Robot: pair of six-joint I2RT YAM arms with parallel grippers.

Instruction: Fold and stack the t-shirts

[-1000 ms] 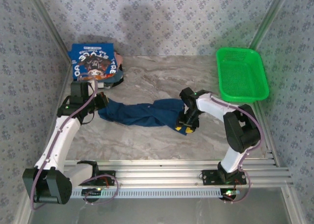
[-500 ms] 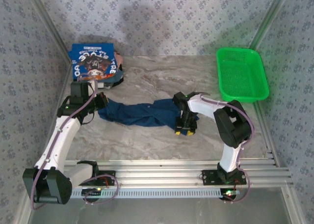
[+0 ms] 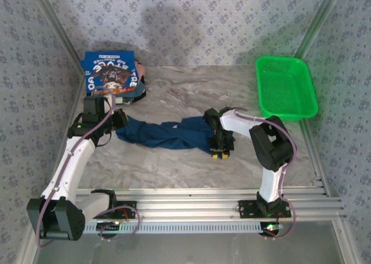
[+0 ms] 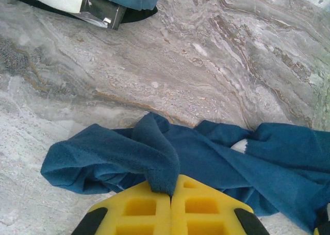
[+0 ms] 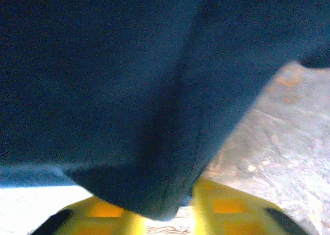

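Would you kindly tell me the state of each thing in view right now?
navy shirt: unfolded, bunched into a rope, lying across the table between both pincers.
blue shirt: folded, print up, at the far left corner.
basket: upright, empty, far right.
left pincer: shut on the navy shirt's end.
right pincer: navy cloth between its fingers; blurred, so whether it is clamped is unclear.

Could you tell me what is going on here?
A crumpled dark blue cloth t-shirt lies strung out across the grey marbled table. The left gripper is shut on its left end; the right gripper has the other end between its fingers, grip unclear. A brighter blue printed t-shirt lies folded at the back left, a green plastic mesh basket at the back right.
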